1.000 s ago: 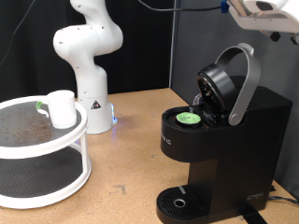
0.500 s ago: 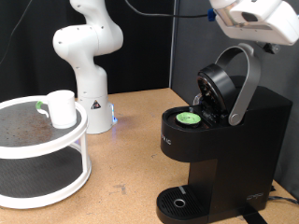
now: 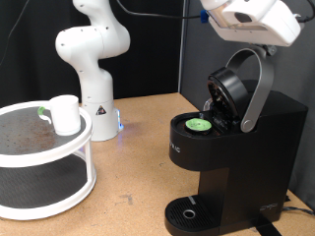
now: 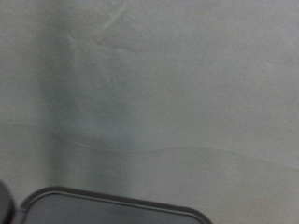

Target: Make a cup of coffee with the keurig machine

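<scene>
The keurig machine (image 3: 228, 147) stands at the exterior view's right, its silver-grey lid handle (image 3: 258, 87) raised and the brew head open. A green-topped pod (image 3: 199, 125) sits in the open chamber. The white cup (image 3: 65, 113) stands on the top tier of a round white rack (image 3: 47, 157) at the left. The robot's white hand (image 3: 251, 20) hangs at the top right, just above the raised lid handle; its dark fingers show in part beneath it. The wrist view is blurred: grey surface and a dark curved edge (image 4: 112, 205).
The white robot arm's base (image 3: 94, 59) stands at the back behind the rack. The round drip tray (image 3: 187, 213) sits at the machine's foot. Bare wooden tabletop (image 3: 138, 147) lies between rack and machine. A dark curtain hangs behind.
The robot's hand has moved leftward and down from the top right corner, now hanging over the raised lid handle. Cup, pod and machine have not moved.
</scene>
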